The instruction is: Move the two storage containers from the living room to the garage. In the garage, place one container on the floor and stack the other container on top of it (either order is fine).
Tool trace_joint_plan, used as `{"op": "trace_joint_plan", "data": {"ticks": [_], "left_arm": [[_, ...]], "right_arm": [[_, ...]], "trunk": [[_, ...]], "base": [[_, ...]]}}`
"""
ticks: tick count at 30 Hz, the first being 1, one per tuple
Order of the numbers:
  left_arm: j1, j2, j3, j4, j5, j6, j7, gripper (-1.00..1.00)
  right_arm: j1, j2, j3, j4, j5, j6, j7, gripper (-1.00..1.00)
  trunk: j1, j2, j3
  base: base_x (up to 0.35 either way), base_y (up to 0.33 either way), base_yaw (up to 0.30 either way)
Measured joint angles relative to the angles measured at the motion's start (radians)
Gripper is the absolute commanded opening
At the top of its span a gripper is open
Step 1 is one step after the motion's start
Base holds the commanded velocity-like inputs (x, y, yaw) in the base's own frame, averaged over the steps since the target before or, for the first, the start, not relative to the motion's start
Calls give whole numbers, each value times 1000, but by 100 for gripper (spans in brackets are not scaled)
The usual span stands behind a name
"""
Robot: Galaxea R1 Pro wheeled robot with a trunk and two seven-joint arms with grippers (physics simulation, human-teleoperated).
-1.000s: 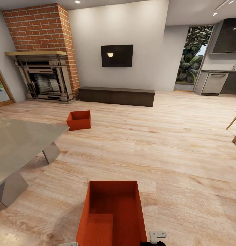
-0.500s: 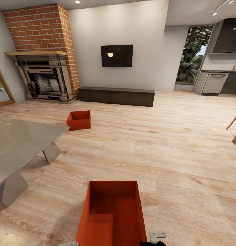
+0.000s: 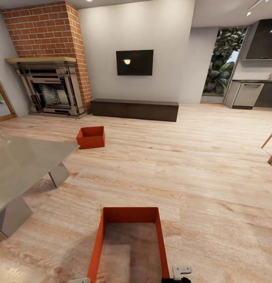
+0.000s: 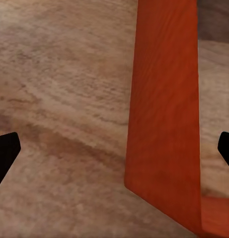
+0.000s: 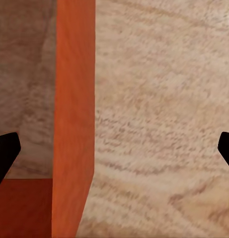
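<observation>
Two red-orange open-top storage containers stand on the living room's light wood planks. The near container is at the bottom centre of the head view; the far container sits towards the brick fireplace. My left gripper is open, its black fingertips set wide on either side of the near container's long wall. Open in the same way, my right gripper straddles the opposite wall. Small grey parts of both arms show beside the container's near end.
A low grey table stands at the left, close to the near container. A brick fireplace, a wall TV and a dark low bench line the far wall. Wooden chair legs are at the right edge.
The whole picture has shifted slightly, so the head camera has moved. The near container's inside now looks floor-coloured where it looked orange before. Both containers stay in place.
</observation>
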Motion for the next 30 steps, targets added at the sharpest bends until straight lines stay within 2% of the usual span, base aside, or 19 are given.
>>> {"op": "trace_joint_plan", "data": {"ticks": [30], "left_arm": [[0,0,-1,-2,1,0,0,100]], "right_arm": [[0,0,0,0,0,0,0,100]], "trunk": [[0,0,0]], "base": [[0,0,0]]}}
